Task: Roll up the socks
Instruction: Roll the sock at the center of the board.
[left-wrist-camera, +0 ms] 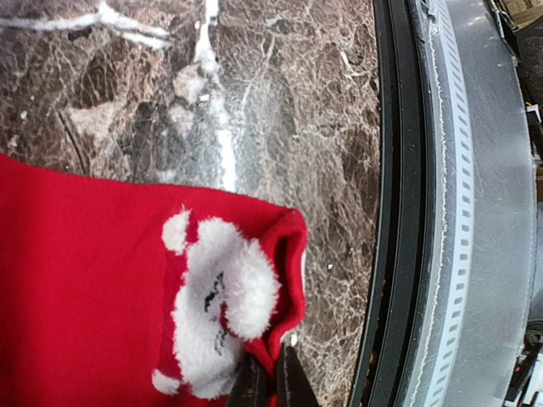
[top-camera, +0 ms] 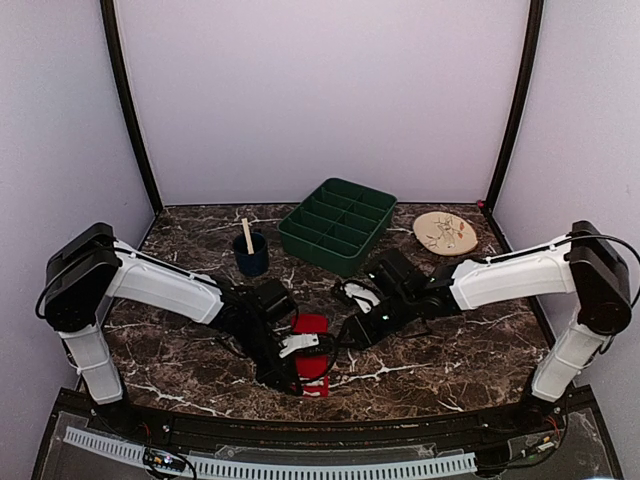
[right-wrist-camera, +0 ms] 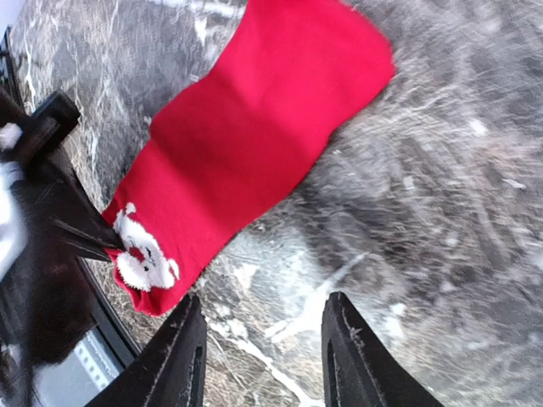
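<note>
Only one sock shows: red sock (top-camera: 312, 328), lying flat on the marble table (top-camera: 450, 350) close to the near edge, about midway along it, between the two arms. The end with the fluffy white patches (left-wrist-camera: 221, 297) points toward the near edge and the plain end toward the far side. Left claw (left-wrist-camera: 271, 386) is clamped together on the hem at the patched end, with fabric bunched up between the fingers. Right claw (right-wrist-camera: 263, 301) hangs above bare marble beside the sock, jaws apart, nothing in them. Handling, as a judgement: light, limp knit that gives no resistance and folds wherever it is lifted, likely to drag rather than slide on stone. Best taken by a pinch at an edge or end. No brand, label or legible writing; the small dark marks on the white patch are unreadable.
</note>
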Controlling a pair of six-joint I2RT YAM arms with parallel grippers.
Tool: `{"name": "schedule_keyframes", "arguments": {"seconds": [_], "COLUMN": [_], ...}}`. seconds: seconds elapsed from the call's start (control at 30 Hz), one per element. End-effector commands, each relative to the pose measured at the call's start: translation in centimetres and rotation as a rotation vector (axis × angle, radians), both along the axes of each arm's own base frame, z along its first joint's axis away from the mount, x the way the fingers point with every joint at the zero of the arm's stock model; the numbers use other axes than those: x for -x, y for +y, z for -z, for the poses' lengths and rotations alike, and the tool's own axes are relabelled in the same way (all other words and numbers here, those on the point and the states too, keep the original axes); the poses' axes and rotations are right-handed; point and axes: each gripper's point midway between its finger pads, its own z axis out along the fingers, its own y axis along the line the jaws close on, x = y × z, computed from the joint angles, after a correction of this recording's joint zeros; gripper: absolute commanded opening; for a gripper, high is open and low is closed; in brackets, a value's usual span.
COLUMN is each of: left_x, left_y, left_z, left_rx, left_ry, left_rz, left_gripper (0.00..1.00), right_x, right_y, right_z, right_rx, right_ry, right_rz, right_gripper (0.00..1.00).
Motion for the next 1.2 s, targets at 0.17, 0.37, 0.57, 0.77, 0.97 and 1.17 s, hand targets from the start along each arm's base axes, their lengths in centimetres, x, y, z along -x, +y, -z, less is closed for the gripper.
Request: {"name": "schedule_keyframes", "arguments": {"seconds": [0.17, 0.37, 0.57, 0.77, 0.97, 1.17], "left_x": [0.4, -0.4, -1.0, -1.2, -0.9, -0.7], "left_y": [0.5, 0.5, 0.7, 0.7, 0.8, 0.8], "left_z": [-1.0, -1.3, -1.5, -1.6, -1.2, -1.0], "left_rx": [-0.002, -0.008, 0.006, 0.018, 0.015, 0.011], "left_ry": [0.183, 0.249, 0.312, 0.375, 0.416, 0.436], "left_rz": [-0.006, -0.031, -0.058, -0.072, -0.076, -0.077], "left_gripper": [0.00, 0.00, 0.00, 0.00, 0.00, 0.00], "right_x": [0.1, 3.2, 5.9, 7.9, 9.3, 10.2], "right_y": [-0.7, -0.1, 0.5, 1.5, 3.4, 5.7], "right_z": [-2.3, -2.4, -3.4, -3.5, -2.7, -1.8], "right_rx": [-0.002, 0.039, 0.028, 0.069, 0.111, 0.146], "right_ry": [-0.222, -0.337, -0.416, -0.495, -0.561, -0.618], "right_rz": [0.040, -0.048, -0.123, -0.221, -0.309, -0.405], "right_gripper": [0.42, 0.41, 0.41, 0.41, 0.41, 0.41]}}
